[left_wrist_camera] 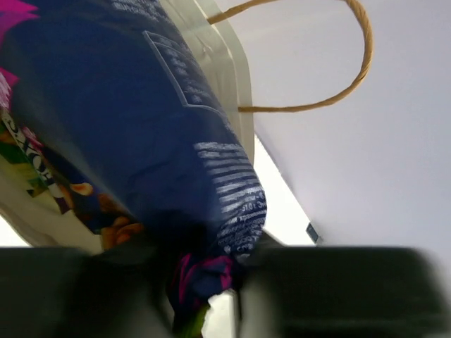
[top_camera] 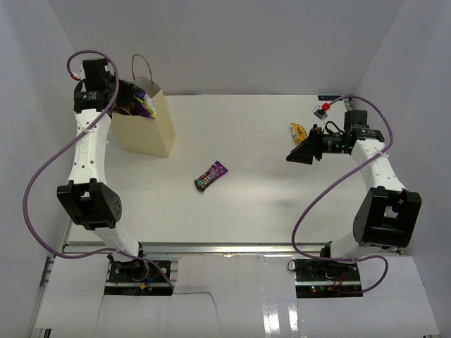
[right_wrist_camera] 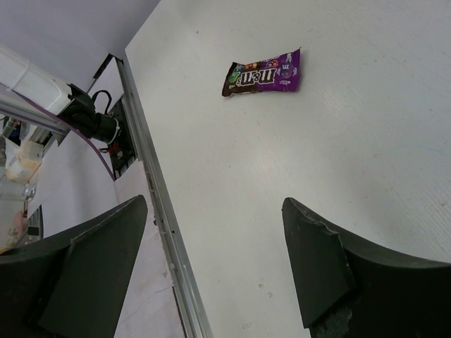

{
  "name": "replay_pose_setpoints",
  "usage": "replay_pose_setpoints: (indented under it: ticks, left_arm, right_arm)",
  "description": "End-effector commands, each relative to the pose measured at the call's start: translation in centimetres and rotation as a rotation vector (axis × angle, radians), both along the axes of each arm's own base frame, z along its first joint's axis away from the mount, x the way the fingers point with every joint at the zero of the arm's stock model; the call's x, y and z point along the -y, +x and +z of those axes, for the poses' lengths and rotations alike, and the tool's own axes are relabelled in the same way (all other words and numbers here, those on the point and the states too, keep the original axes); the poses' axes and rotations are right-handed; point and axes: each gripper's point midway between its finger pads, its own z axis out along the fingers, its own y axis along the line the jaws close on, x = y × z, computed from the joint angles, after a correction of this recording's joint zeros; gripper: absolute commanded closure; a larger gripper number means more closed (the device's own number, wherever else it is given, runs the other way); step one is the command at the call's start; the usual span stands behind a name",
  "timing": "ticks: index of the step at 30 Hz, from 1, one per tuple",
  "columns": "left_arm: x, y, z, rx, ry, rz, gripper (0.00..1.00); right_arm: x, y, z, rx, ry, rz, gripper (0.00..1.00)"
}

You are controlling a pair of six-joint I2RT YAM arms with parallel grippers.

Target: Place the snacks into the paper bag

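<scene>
Left wrist view: your left gripper (left_wrist_camera: pixel 204 285) blurs along the bottom edge; the dark-blue chip bag (left_wrist_camera: pixel 141 127) is cropped upper left.

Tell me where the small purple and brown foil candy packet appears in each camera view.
Top external: the purple and brown foil candy packet lies near the centre of the table.
Left wrist: not in it.
Right wrist: upper middle, lying flat.
Shared landmark: the metal rail along the table's near edge, in both those views.
</scene>
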Motion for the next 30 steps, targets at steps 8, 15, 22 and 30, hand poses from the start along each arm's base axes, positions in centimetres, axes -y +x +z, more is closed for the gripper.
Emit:
replay_pose_setpoints:
  ticks: [8,15,22,30]
  left_arm:
    - [2.5,-0.2,9.2,0.244,-0.096,-0.107,1.00]
    - [2.5,-0.4,13.6,0.363,-0.173,-0.109,1.00]
    - [2.9,-0.1,13.7,0.376,-0.258,-0.134,1.00]
    - [3.3,0.3,13.2,0.372,-0.274,-0.168,1.00]
  right_arm:
    - [0.3,-0.3,0.7,0.038,0.028,0.002,0.17]
    - [0.4,-0.4,0.5,0.036,0.030,-0.002,0.17]
    - [0.5,-0.5,0.5,0.035,0.034,-0.004,0.17]
    - [0.6,-0.6,0.4,0.032,0.036,-0.005,0.17]
